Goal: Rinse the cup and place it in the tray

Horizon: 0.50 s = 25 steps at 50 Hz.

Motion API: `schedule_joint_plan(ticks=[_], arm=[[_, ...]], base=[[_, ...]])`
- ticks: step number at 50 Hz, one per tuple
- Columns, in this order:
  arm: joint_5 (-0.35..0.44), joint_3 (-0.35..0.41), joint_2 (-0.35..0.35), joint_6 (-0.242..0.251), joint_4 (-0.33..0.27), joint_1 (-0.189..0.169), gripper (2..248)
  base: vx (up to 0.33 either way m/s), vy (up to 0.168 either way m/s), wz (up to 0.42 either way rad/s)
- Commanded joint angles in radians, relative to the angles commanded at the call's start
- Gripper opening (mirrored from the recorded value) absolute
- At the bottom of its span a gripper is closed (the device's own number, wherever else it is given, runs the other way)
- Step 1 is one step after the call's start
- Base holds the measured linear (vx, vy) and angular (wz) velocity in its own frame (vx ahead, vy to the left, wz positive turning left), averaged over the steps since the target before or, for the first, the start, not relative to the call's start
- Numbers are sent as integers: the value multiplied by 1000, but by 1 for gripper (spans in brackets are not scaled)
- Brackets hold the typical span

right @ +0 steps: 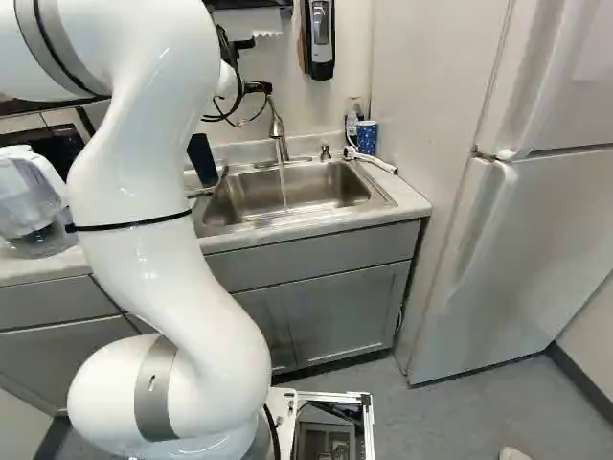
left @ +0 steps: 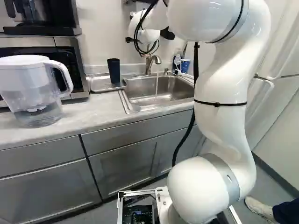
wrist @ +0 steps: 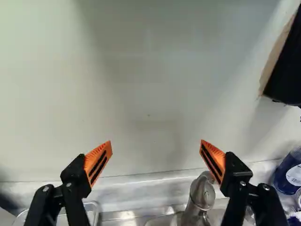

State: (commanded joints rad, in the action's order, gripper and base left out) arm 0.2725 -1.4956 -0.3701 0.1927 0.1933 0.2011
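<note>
On the tray [left: 99, 86], dark cup [left: 113, 71].

Pitcher [left: 30, 91]: clear, with white lid and handle; upright on the bench, some water inside.
Bench [left: 88, 114]: pale, mottled top.
Microwave [left: 25, 42]: silver and black, at the left of the left base view, behind the pitcher.
Black appliance [left: 42, 31]: on top of the microwave, partly out of view.
Cabinets [left: 124, 165]: grey fronts, beneath the bench.
Refrigerator [right: 517, 259]: white, two doors with handles, right of the bench in the right base view.
Dispenser [right: 321, 38]: black and grey, upright on the wall.
Paper towel [right: 251, 22]: white, hanging beside the dispenser.
Blue container [right: 367, 137]: patterned, in the bench's back corner.
</note>
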Motion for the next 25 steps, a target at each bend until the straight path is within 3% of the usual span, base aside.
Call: schedule_joint_plan(ticks=[25], arm=[[-46, 24, 20, 0, 0, -2, 247]], base=[[0, 0, 0]])
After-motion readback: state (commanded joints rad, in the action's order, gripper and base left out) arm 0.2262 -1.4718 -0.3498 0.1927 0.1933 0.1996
